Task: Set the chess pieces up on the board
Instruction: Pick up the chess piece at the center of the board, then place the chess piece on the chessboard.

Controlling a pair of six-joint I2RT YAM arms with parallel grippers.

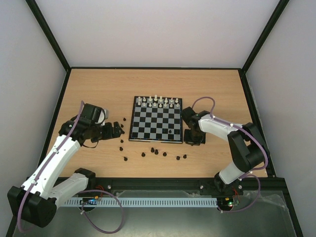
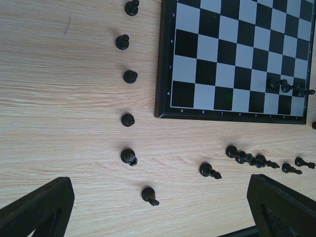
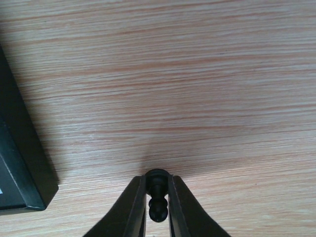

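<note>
Right wrist view: one dark pawn pinched in the nearly shut right gripper, long axis vertical in frame, round head toward the bottom edge; board corner cut off at lower left. Left wrist view: left gripper spread wide and empty, above about a dozen dark pieces scattered on the bench. Top view: white pieces in two rows along the board's upper edge, count unclear.
</note>
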